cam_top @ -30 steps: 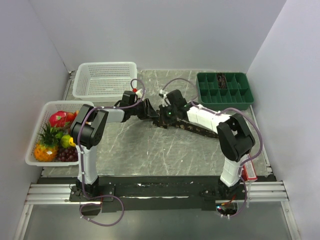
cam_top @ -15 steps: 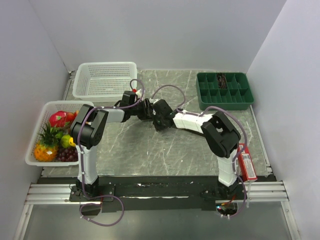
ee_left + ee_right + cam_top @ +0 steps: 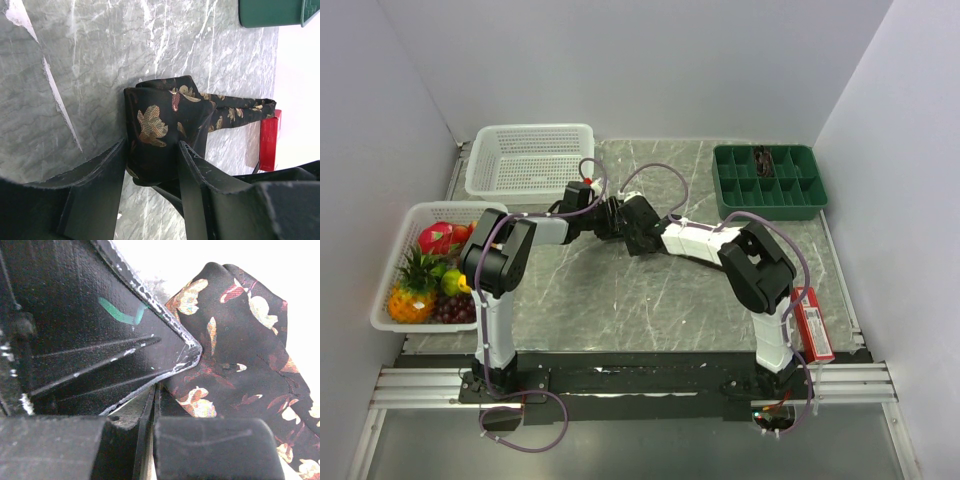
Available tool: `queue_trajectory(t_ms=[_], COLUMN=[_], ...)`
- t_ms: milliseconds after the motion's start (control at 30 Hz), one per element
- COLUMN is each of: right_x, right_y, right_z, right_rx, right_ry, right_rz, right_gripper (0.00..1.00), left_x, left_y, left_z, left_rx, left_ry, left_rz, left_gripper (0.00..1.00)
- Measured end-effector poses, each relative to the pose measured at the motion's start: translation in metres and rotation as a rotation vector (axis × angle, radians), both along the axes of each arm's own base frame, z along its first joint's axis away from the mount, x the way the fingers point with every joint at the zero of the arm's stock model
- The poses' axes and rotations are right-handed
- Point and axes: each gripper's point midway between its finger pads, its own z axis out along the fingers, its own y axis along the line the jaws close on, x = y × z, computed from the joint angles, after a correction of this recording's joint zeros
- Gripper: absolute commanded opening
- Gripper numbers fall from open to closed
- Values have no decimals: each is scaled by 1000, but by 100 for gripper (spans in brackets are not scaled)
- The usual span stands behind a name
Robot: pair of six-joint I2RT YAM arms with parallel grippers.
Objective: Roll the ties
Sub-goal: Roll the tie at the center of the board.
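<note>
Black-brown patterned necktie (image 3: 160, 125) with tan leaf motifs sits bunched between the fingers of the left gripper (image 3: 152, 150), which clasps the folded end with jaws partway apart; its narrow tail trails off over the grey marble tabletop (image 3: 75, 60); the right gripper (image 3: 152, 410), jaws pressed together, noses against the fabric beside the left one; both meet at mid-table, toward the far side, left of the green compartment tray (image 3: 770, 182).

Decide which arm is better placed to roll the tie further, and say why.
Probably left: the left tool grips the rolled part of the tie between both fingers. The right tool is shut beside the fabric.
</note>
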Motion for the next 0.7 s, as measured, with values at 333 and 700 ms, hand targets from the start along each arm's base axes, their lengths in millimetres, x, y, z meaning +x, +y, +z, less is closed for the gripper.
queue_trajectory(t_ms=[333,700], right_x=[2,5], right_y=[0,4], right_z=[1,3], right_rx=[0,31], right_ry=[-12,-33], right_rz=[-26,-67], right_gripper=[0,0], left_x=[1,-4], left_y=[-1,2], left_z=[1,-6], left_rx=[-6,-20], left_ry=[0,17], left_rz=[3,25], left_gripper=[49,48])
